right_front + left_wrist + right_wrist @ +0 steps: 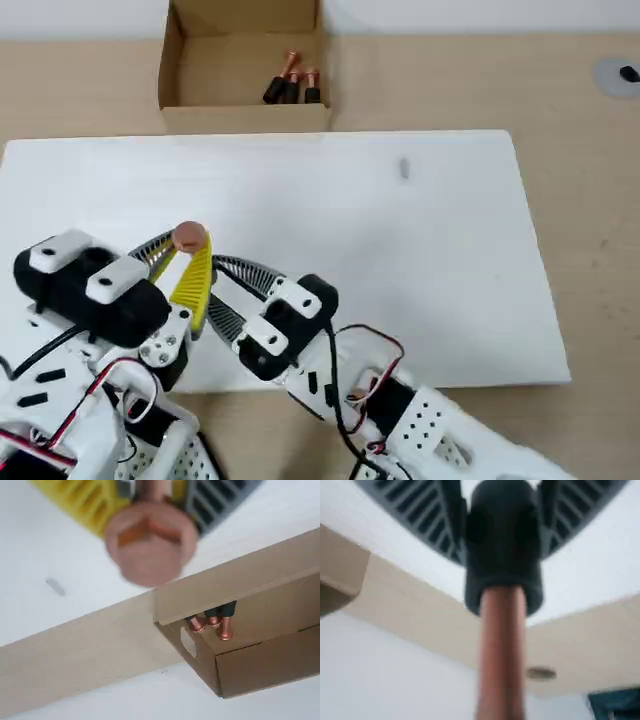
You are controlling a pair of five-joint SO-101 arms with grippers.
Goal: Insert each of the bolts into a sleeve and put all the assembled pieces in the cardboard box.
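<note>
My left gripper [187, 243] [150, 490], with one yellow and one grey finger, is shut on a copper bolt [188, 237] [150, 540] just behind its round head. My right gripper [216, 292] [502, 505], with dark ribbed fingers, is shut on a black sleeve [502, 555]. The bolt's shaft [501, 655] runs into the sleeve's mouth. Both grippers meet above the near left part of the white board [400, 270]. The cardboard box [245, 118] [260, 655] stands behind the board with three assembled pieces [290, 85] [212, 622] inside.
A small grey object [403, 168] [55, 586] lies on the board's far right part. A grey disc [618, 75] [540, 672] is set in the wooden table at the far right. The board's middle and right lie bare.
</note>
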